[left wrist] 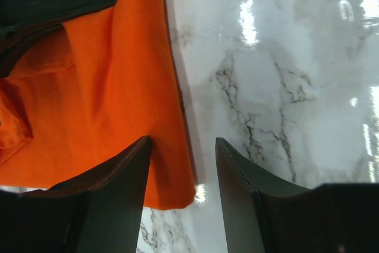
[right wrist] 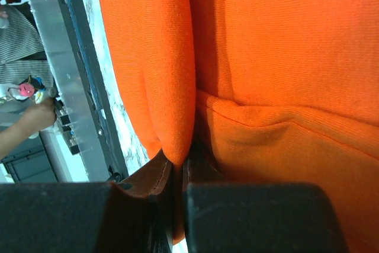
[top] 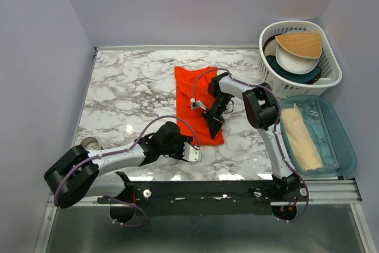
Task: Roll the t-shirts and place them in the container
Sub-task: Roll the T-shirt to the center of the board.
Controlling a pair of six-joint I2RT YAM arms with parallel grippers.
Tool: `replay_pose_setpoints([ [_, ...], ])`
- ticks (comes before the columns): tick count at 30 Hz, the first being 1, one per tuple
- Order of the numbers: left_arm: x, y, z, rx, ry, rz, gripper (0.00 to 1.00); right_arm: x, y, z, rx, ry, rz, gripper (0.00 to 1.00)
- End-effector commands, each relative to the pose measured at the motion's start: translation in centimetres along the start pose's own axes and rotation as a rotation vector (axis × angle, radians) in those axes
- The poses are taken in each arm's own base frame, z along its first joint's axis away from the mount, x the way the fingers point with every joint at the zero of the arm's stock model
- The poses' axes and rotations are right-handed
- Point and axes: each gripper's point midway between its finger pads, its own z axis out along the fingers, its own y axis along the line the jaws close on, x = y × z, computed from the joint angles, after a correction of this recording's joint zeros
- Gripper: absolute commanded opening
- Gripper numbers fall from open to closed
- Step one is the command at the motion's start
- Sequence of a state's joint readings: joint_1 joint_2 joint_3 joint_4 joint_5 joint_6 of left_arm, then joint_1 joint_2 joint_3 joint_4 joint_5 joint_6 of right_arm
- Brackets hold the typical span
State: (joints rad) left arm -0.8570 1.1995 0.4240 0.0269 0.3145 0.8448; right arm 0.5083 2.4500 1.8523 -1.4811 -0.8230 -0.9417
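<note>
On the marble table (top: 130, 87), our right gripper (right wrist: 177, 164) pinches a soft orange t-shirt (top: 192, 90) fold. Our left gripper (left wrist: 182, 143) is partly open over its edge, with the white basket (top: 331, 81) well apart.

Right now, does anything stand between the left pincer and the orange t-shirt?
Nothing visible does. The left pincer is open, and the edge of the t-shirt lies right ahead of its fingers on the marble table. The right pincer is shut on a fold of the same shirt.
</note>
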Motion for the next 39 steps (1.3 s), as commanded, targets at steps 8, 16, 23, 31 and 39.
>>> replay_pose_setpoints([
  [8,0.2,2.6,0.5,-0.070,0.088,-0.038,0.61,2.9,-1.5,0.5,0.006,0.127,0.044,0.15],
  [16,2.6,-0.4,0.3,0.062,0.206,-0.095,0.64,2.9,-1.6,0.5,0.005,0.127,0.044,0.15],
  [23,3.9,-1.2,0.9,0.098,0.269,-0.138,0.63,2.9,-1.6,0.5,0.008,0.129,0.050,0.15],
  [31,4.1,-3.4,1.7,0.254,0.295,-0.174,0.41,2.8,-1.9,0.5,0.014,0.132,0.070,0.22],
  [39,4.2,-5.3,0.6,0.372,0.302,-0.212,0.08,0.5,1.6,-5.7,0.149,-0.135,-0.039,0.50],
])
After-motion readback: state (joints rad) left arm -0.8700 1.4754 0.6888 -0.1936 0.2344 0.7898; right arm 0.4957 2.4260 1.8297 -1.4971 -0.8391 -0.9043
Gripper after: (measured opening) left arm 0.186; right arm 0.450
